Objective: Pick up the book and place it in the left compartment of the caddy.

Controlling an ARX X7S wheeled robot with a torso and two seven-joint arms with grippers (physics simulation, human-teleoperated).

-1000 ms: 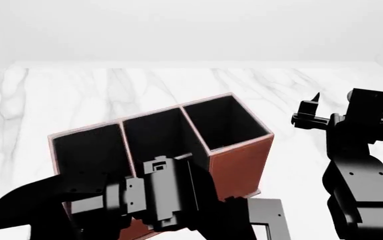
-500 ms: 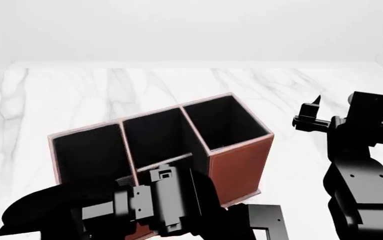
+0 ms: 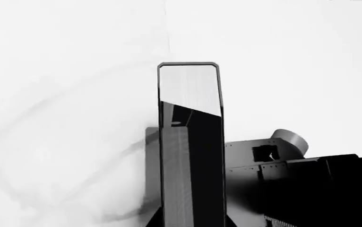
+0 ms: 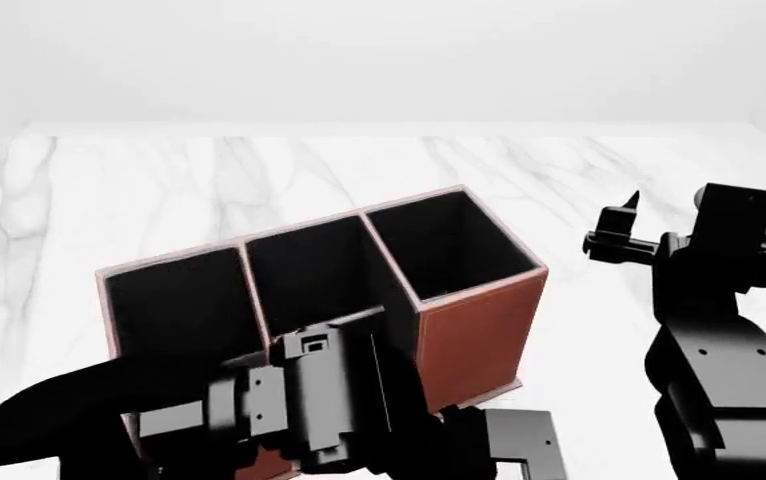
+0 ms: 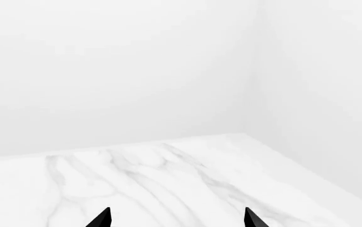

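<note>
We see a white marble table top with grey veins [image 4: 223, 180] | plain white walls [image 5: 105, 71] | soft, even light

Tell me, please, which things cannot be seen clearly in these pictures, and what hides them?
Left wrist view: the bottom edge cuts off the left claw, so its grip on the book cannot be confirmed.
Head view: the left arm covers the caddy's front wall and the low part of the left compartment; only the end of the book shows here.
Right wrist view: only the two tips of the right claw show; the bottom edge cuts the rest.
</note>
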